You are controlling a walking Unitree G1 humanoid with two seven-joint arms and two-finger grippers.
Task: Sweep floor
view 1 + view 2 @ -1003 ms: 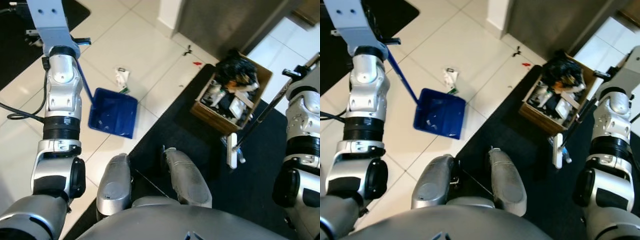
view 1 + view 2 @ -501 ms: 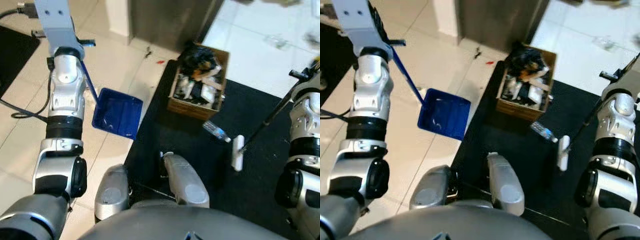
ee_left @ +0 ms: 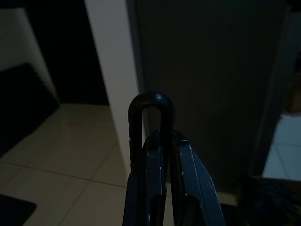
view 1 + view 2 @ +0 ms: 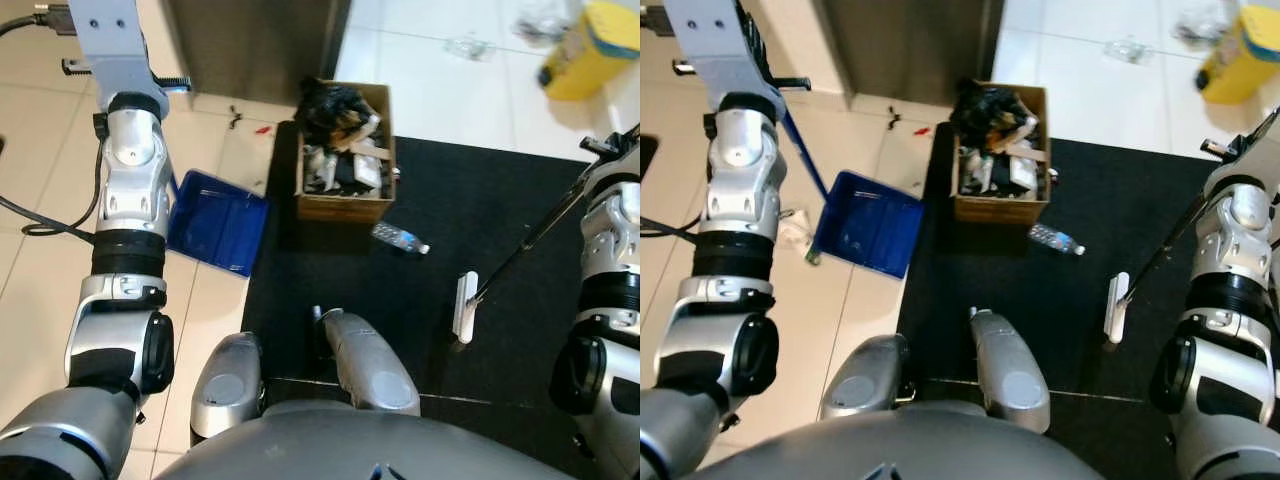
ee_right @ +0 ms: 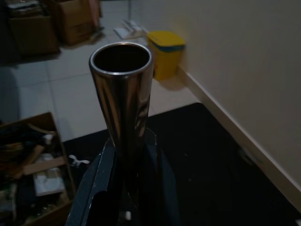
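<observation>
- Two tools are in hand: the right gripper (image 5: 124, 207) is clamped round the metal broom handle (image 5: 122, 94), and the white broom head (image 4: 1117, 307) rests on the black mat (image 4: 1080, 210) near its middle.
- Left gripper (image 3: 162, 188), fingers closed on the dustpan's looped handle (image 3: 150, 106); the blue dustpan (image 4: 865, 222) sits on the tiled floor (image 4: 870, 300) just off the mat's left edge.
- Further out, a plastic bottle (image 4: 1055, 239) lies on the mat beside the cardboard box (image 4: 1000, 208) stuffed with rubbish.
- I'd call this the gathering step: next, drag the broom head behind that bottle and push it towards the pan.
- Far tiles: loose litter (image 4: 1128, 48) by a yellow bin (image 4: 1242, 42).
</observation>
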